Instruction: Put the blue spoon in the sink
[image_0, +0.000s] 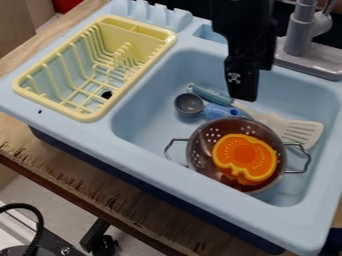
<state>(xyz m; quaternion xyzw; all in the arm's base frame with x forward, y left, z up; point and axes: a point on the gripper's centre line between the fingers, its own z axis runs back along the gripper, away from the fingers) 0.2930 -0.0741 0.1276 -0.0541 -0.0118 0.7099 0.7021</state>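
Sink's near rim (190, 185) edges the colander (200, 152); blue spoon (219, 111) behind it; gripper (244, 94) overhead, jaws' spread I can't tell.

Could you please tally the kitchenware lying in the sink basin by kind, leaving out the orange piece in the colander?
Colander: 1
Blue-handled spoon: 1
Slotted spatula: 1
Total: 3

Black robot arm (242, 22) entering at one o'clock, reaching down into view, black gripper (244, 94) hanging at two o'clock, tip pointing toward six.
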